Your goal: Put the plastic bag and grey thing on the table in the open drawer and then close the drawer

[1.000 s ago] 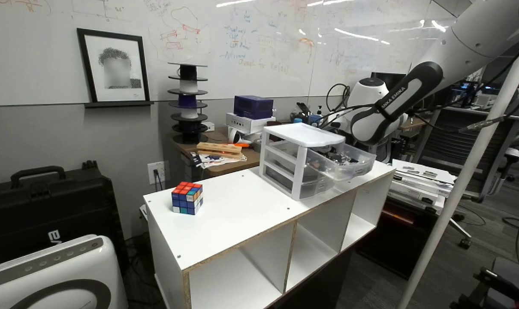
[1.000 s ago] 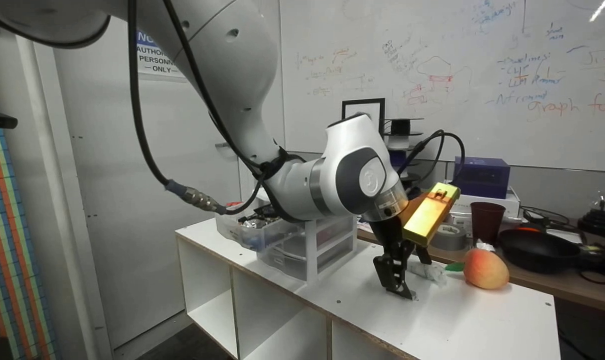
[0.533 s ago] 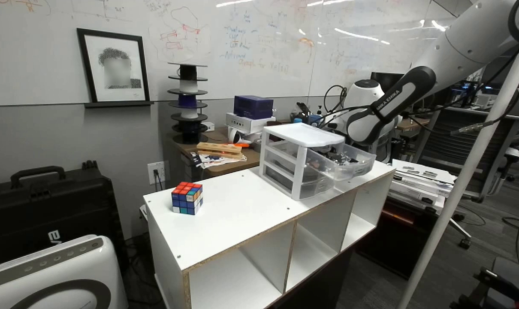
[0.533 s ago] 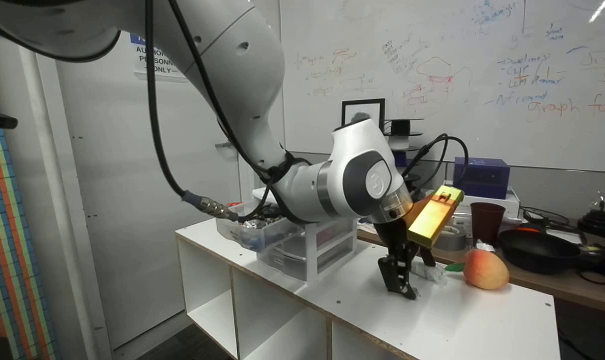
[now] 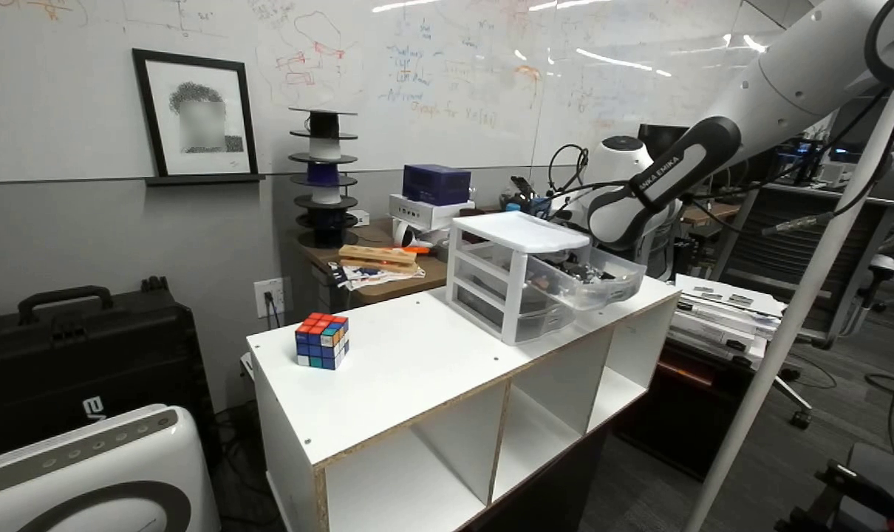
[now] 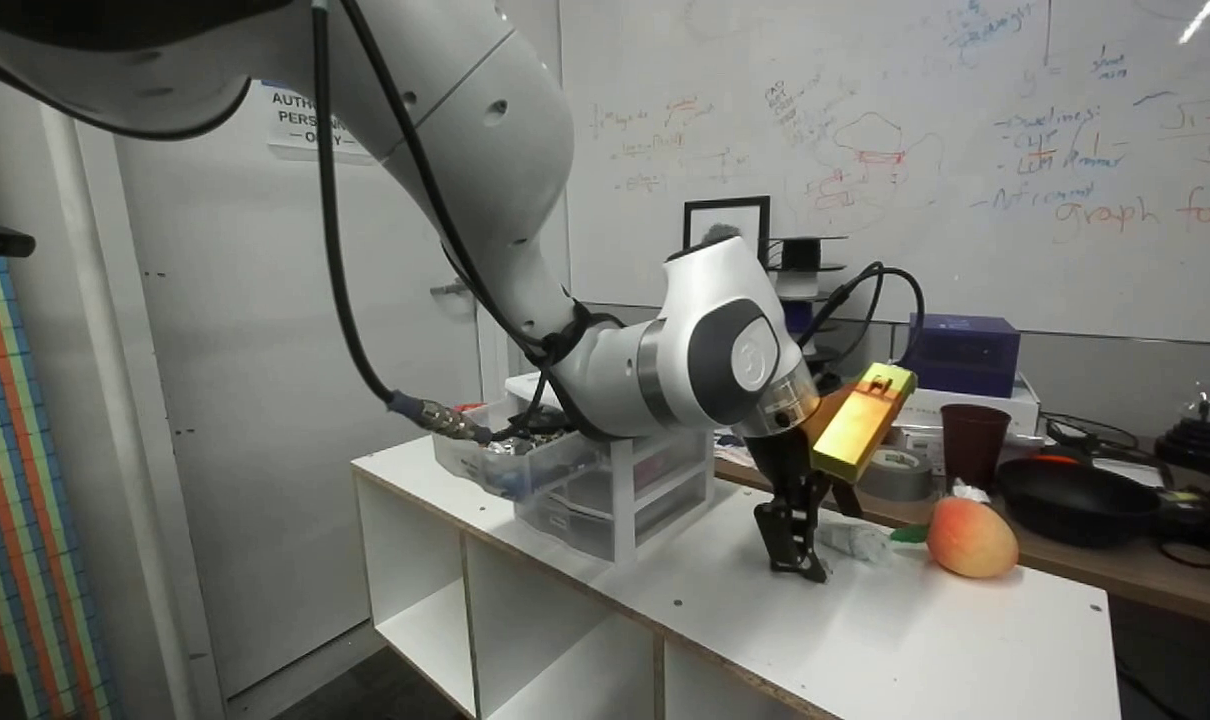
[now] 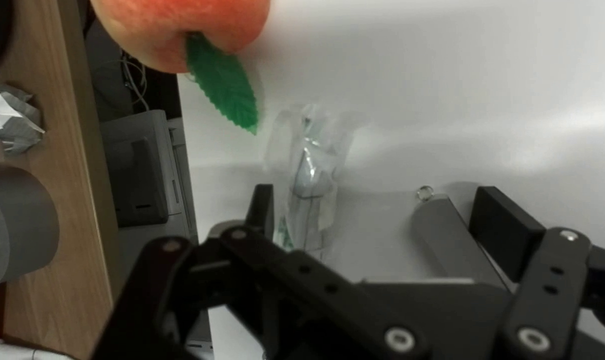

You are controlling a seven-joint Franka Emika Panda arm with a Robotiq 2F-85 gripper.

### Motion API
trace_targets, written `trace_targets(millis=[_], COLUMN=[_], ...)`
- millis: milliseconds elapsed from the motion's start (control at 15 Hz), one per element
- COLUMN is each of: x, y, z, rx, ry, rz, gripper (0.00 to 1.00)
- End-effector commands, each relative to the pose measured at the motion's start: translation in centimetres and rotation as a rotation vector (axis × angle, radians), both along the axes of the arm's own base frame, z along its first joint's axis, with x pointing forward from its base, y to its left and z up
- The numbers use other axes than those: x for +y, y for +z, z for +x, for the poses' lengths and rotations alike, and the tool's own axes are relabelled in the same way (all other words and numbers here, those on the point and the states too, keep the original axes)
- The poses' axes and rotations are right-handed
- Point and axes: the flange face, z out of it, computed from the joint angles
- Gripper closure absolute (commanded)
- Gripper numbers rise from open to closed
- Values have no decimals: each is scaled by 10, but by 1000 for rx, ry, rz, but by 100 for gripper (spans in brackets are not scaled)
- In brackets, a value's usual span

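My gripper (image 7: 382, 220) is open, low over the white table (image 6: 925, 640); it also shows in an exterior view (image 6: 830, 540). The clear plastic bag (image 7: 310, 180) lies beside the left finger in the wrist view, partly between the jaws; it also shows in an exterior view (image 6: 858, 542). The grey thing (image 7: 450, 237), long with a small metal ring, lies between the jaws beside the right finger, its lower end hidden. The translucent top drawer (image 5: 617, 273) stands open, holding small metallic and dark items; it also shows in an exterior view (image 6: 510, 470).
The chest (image 5: 517, 295) stands on the table, partly hidden by the arm in an exterior view (image 6: 620, 500). A peach (image 6: 972, 540) with a green leaf lies near the bag. A Rubik's cube (image 5: 322, 340) is at the opposite end. A wooden desk (image 7: 57, 200) with grey tape (image 7: 20, 225) adjoins.
My gripper has moved slightly right, then risen a little in an exterior view. The arm's upper links have swung slightly. The bag stays where it was.
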Motion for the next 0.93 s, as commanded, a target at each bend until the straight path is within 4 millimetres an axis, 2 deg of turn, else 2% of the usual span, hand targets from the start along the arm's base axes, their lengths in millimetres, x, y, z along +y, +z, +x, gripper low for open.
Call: trace_targets(millis=[0,333,600,867], x=[1,-10,-13,-15], y=[-2,-10,-14,-16], z=[16,14,22,35], rx=[-11,33,53,51], ry=[36,45,42,50], rz=[-12,-27,-34,-43], gripper=[0,0,0,5])
